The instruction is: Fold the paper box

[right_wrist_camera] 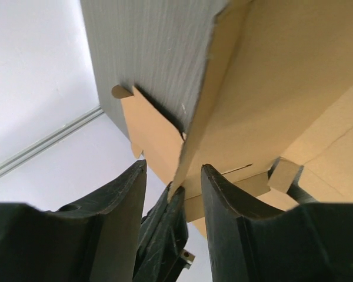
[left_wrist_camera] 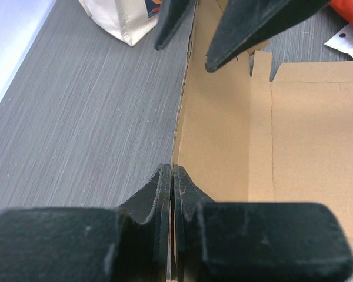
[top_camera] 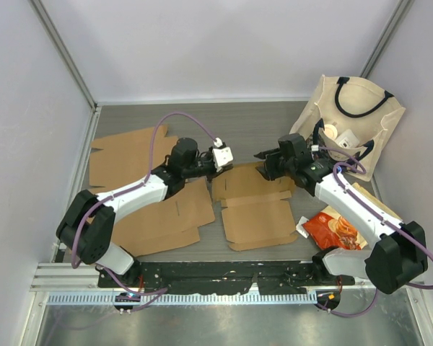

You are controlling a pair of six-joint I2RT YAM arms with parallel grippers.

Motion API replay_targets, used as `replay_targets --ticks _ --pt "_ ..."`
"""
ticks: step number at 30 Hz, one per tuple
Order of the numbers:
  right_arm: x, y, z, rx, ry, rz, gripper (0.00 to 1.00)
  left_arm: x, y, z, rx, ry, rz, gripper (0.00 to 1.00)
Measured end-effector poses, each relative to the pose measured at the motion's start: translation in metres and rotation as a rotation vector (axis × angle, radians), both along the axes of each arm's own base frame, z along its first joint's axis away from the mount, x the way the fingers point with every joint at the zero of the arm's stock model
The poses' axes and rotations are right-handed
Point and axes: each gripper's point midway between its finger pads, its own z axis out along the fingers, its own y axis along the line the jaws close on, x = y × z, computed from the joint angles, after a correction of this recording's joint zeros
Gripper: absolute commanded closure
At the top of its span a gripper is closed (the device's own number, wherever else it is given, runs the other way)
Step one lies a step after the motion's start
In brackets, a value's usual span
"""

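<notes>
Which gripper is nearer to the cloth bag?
Right. The right gripper straddles the box flap on the bag's side; the left gripper pinches the flap farther from it.

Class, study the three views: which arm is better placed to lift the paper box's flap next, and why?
Left. The left hand is shut on the edge of the flap of the paper box, so it can likely lift now; the right hand only straddles that edge with fingers apart.
</notes>
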Motion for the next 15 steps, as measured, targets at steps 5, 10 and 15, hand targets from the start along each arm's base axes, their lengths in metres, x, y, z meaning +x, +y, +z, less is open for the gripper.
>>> replay_targets --ticks 5,10,15 --pt "-0.006 -0.003 -0.017 -0.017 0.032 -0.002 0.57 0.000 -0.001 -0.001 0.008 -0.008 0.000 0.92" --pt "-0.004 -0.002 -0.017 -0.009 0.023 -0.005 0.65 -0.001 -0.002 -0.001 0.014 -0.016 -0.002 0.92" --pt "0.002 0.001 -0.019 0.006 0.021 -0.011 0.65 -0.003 -0.002 0.000 0.014 -0.019 -0.005 0.91"
